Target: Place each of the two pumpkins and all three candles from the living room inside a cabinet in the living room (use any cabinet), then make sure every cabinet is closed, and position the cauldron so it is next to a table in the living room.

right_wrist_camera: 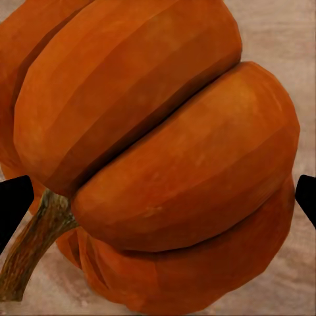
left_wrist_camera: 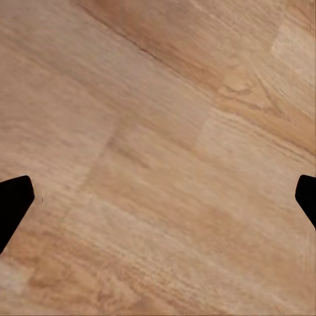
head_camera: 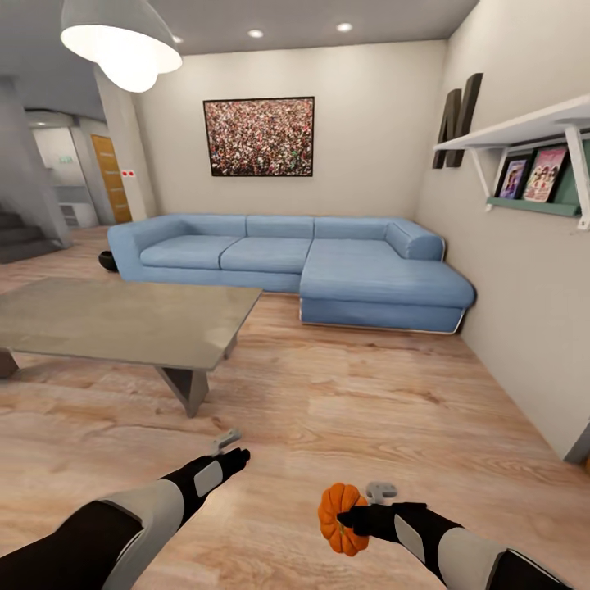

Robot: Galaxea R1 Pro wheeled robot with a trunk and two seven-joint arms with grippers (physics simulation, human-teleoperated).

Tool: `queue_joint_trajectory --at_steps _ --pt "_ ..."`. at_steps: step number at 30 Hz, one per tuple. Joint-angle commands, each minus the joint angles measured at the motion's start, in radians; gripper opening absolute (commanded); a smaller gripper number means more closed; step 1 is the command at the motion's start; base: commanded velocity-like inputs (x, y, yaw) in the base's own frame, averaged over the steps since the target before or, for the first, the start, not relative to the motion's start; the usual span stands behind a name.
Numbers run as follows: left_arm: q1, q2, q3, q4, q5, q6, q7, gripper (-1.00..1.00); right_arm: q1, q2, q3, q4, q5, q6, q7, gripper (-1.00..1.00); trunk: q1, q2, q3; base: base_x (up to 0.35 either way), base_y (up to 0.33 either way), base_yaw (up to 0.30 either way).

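My left end effector [head_camera: 232,445] hangs over bare floor [head_camera: 369,410], spread apart and carrying nothing; its wrist view shows planks between the two tips. Ahead on the left is the tabletop [head_camera: 123,319], and nothing rests on the part I can see. Past the sofa [head_camera: 311,266], at its left end, a dark round shape could be the cauldron, but I cannot tell. My right end effector [head_camera: 358,518] is clenched on a pumpkin [head_camera: 338,516], held off the floor. I judge this early: one pumpkin in hand, not yet stowed, with the cabinet still to reach.
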Motion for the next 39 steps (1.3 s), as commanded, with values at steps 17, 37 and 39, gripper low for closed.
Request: queue_joint_trajectory --at_steps 17,37,39 --pt "-0.001 0.000 -0.008 0.001 0.008 0.003 0.002 1.00 -0.001 0.000 0.004 0.001 -0.014 0.004 0.006 -1.00 0.000 0.000 -0.001 0.159 0.256 0.282" --pt "-0.001 0.000 -0.008 0.001 0.008 0.003 0.003 1.00 -0.001 0.002 0.004 0.001 -0.012 0.006 -0.080 -1.00 0.000 0.000 -0.002 0.158 0.259 0.283" --pt "-0.001 0.000 -0.008 0.001 0.008 0.003 0.003 1.00 -0.001 0.002 0.004 0.001 -0.011 0.006 -0.110 -1.00 0.000 0.000 -0.003 0.156 0.261 0.281"
